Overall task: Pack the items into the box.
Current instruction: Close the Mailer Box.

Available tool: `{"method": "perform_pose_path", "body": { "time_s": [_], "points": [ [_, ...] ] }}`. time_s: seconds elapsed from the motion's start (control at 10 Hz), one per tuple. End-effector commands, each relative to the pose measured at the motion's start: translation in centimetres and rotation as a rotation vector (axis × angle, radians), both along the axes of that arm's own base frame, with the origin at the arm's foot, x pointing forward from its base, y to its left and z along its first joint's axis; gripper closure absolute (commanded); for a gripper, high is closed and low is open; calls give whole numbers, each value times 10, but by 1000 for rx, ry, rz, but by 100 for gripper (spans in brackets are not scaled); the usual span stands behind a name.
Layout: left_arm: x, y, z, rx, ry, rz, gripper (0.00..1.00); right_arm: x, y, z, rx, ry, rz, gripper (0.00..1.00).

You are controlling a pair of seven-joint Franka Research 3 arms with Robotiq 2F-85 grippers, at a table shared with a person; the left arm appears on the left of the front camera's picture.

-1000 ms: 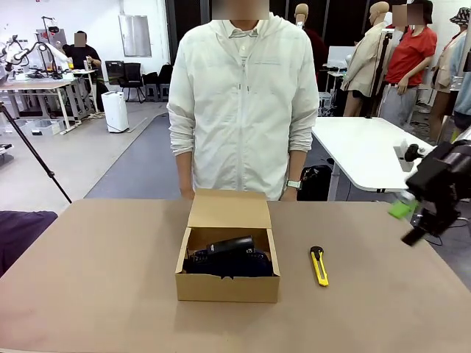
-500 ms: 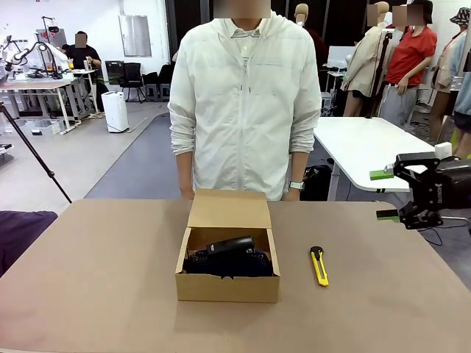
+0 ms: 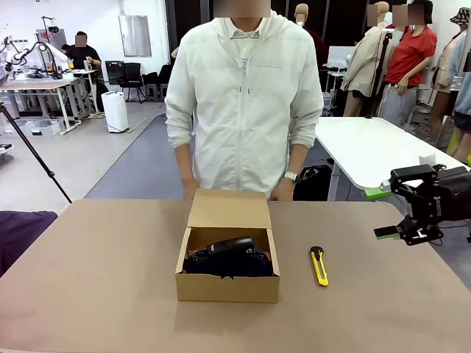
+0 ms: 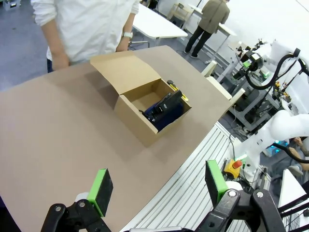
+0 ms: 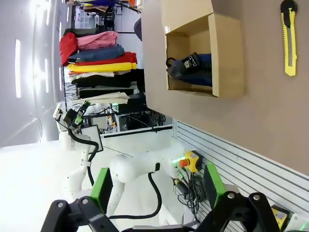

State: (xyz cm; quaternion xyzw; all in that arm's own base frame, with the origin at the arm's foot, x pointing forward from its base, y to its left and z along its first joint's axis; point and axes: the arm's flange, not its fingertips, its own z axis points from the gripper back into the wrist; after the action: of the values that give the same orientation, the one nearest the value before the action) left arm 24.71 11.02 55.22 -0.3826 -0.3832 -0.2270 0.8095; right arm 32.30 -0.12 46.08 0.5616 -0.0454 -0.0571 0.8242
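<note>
dark navy fabric pouch and black stapler sit inside the open brown cardboard box mid-tabletop, with the right arm's fingers spread and empty off its right side, left arm's fingers spread too

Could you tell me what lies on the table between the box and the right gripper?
In the front view, the utility knife lies flat between the box and the right gripper, touching neither; otherwise the table is bare there.

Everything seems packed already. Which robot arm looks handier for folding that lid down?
Probably the right. Its open right gripper hangs near the table's right edge, roughly level with the box, whose lid stands up. The left gripper, open too, looks down from higher, farther off.
</note>
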Motion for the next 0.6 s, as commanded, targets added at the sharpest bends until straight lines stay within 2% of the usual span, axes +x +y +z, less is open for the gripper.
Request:
{"method": "perform_pose_path", "body": {
  "time_s": [0.0,0.5],
  "points": [
    [-1,-1,-2,-3,-12,-6,0,0,-7,4,-3,-16,-3,0],
    [-1,-1,-2,-3,-12,-6,0,0,-7,4,-3,-16,-3,0]
  ]
}}
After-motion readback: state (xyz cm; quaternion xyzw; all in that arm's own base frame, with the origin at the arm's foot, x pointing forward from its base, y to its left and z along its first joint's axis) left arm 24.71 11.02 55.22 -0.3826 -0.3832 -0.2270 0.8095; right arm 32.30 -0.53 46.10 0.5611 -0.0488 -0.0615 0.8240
